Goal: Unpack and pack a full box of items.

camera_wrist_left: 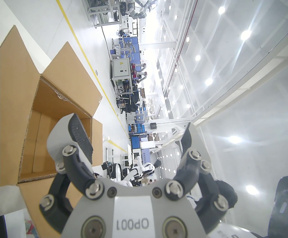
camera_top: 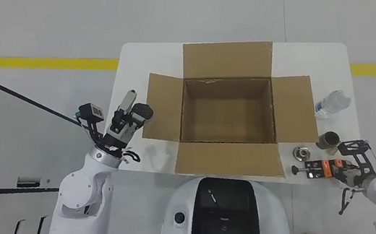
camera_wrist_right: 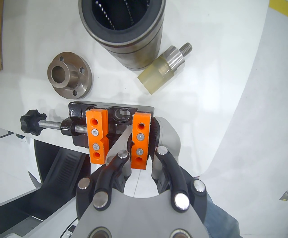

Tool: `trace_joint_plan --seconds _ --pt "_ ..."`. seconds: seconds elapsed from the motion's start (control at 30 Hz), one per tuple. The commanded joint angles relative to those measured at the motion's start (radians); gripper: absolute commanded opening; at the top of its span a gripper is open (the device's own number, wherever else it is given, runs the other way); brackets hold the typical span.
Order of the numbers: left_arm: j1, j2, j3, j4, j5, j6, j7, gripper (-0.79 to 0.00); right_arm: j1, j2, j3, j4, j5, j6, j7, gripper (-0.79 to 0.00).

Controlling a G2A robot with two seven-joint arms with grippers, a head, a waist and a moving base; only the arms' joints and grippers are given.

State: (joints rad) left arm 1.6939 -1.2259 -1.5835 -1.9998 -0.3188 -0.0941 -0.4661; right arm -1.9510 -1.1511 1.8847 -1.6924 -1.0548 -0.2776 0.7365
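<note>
**Top view:** A white table [camera_top: 150,57] takes up the middle of the frame. At its centre stands an open cardboard box [camera_top: 227,58], all four flaps folded outward and its brown floor showing.

The left gripper [camera_top: 135,105] is at the left of the frame, near the table's left edge and just beside the box's left flap, with its fingers spread wide. In the left wrist view the box is at the left of the picture, behind one of the dark ribbed pads [camera_wrist_left: 79,135].

A clear plastic bottle [camera_top: 334,103] lies at the right edge of the table, near the right flap. Below it, in the lower right corner, a group of metal parts sits on the table.

**Right wrist view:** The largest part is a steel cylinder [camera_wrist_right: 130,45] with a dark ring at its open end, at top centre.

At centre frame the right gripper [camera_wrist_right: 142,129] is closed onto a small black vise [camera_wrist_right: 117,112] at the table's edge. One finger sits in the gap between the vise's two orange blocks [camera_wrist_right: 96,135]. The other presses the outer face of the right-hand block. The vise's screw and black knob point toward the left of the frame.

A round steel flange [camera_wrist_right: 69,75] stands at upper left, apart from the vise. A short translucent bumper [camera_wrist_right: 160,69] with a threaded stud lies tilted just beside the cylinder.
</note>
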Motion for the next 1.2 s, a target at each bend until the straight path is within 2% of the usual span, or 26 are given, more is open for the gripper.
trace_joint_plan --seconds 0.0,0.03,0.07,0.27,0.47,0.67,0.77,0.9,0.93,0.97,1.17 --pt "0.0 0.0 0.0 0.0 0.0 0.0 0.0 0.0 0.001 0.001 0.001 -0.003 0.005 0.002 -0.001 -0.397" --pt "0.0 0.0 0.0 0.0 0.0 0.0 0.0 0.0 0.0 0.001 0.003 -0.006 0.016 0.003 0.0 -0.336" --pt "0.0 0.0 0.0 0.0 0.0 0.0 0.0 0.0 -0.002 0.001 0.006 -0.011 0.021 0.001 0.003 -0.311" --pt "0.0 0.0 0.0 0.0 0.0 0.0 0.0 0.0 -0.033 0.005 0.058 -0.074 0.094 -0.018 0.021 -0.336" --pt "0.0 0.0 0.0 0.0 0.0 0.0 0.0 0.0 -0.102 0.012 0.197 -0.182 0.251 -0.073 0.074 -0.354" --pt "0.0 0.0 0.0 0.0 0.0 0.0 0.0 0.0 -0.149 0.022 0.385 -0.253 0.534 -0.167 0.16 -0.323" --pt "0.0 0.0 0.0 0.0 0.0 0.0 0.0 0.0 -0.135 0.032 0.477 -0.258 0.71 -0.222 0.199 -0.311" --pt "0.0 0.0 0.0 0.0 0.0 0.0 0.0 0.0 -0.084 0.048 0.549 -0.274 0.856 -0.28 0.214 -0.277" --pt "0.0 0.0 0.0 0.0 0.0 0.0 0.0 0.0 -0.069 0.052 0.554 -0.287 0.875 -0.291 0.215 -0.256" --pt "0.0 0.0 0.0 0.0 0.0 0.0 0.0 0.0 -0.056 0.056 0.553 -0.307 0.873 -0.301 0.218 -0.009" --pt "0.0 0.0 0.0 0.0 0.0 0.0 0.0 0.0 -0.047 0.063 0.533 -0.341 0.835 -0.322 0.249 0.0"
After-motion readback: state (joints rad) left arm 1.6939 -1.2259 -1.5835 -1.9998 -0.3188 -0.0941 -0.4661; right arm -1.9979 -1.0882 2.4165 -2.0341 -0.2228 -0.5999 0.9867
